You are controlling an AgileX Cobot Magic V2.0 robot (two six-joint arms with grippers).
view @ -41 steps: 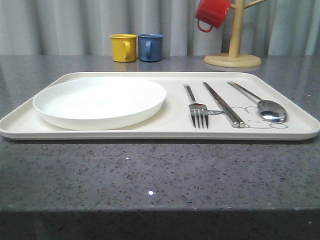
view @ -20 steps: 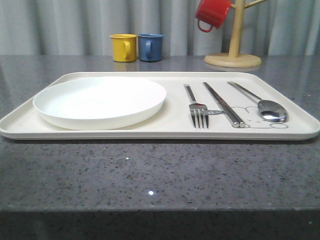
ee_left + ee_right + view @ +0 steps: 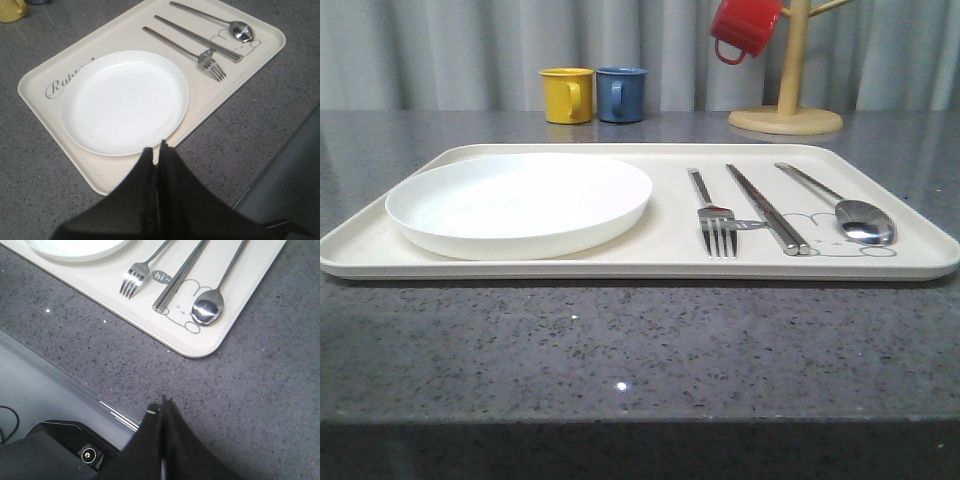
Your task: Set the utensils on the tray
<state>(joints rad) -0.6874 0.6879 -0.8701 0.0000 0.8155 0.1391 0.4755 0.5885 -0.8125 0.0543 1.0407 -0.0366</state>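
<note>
The cream tray (image 3: pixel 650 268) (image 3: pixel 42 85) (image 3: pixel 240 300) lies across the grey table. On its right half rest a silver fork (image 3: pixel 716 226) (image 3: pixel 212 62) (image 3: pixel 132 280), a pair of chopsticks (image 3: pixel 768 210) (image 3: pixel 200 39) (image 3: pixel 175 282) and a spoon (image 3: pixel 863 221) (image 3: pixel 242 32) (image 3: pixel 207 307), side by side over the rabbit drawing. My left gripper (image 3: pixel 156 149) is shut and empty, held above the tray's near edge by the plate. My right gripper (image 3: pixel 162 402) is shut and empty over bare table near the tray's right front corner.
A white round plate (image 3: pixel 520 203) (image 3: pixel 125 102) fills the tray's left half. At the back stand a yellow mug (image 3: pixel 567 95), a blue mug (image 3: pixel 621 94) and a wooden mug tree (image 3: pixel 786 118) with a red mug (image 3: pixel 745 27). The table's front edge (image 3: pixel 120 415) is close.
</note>
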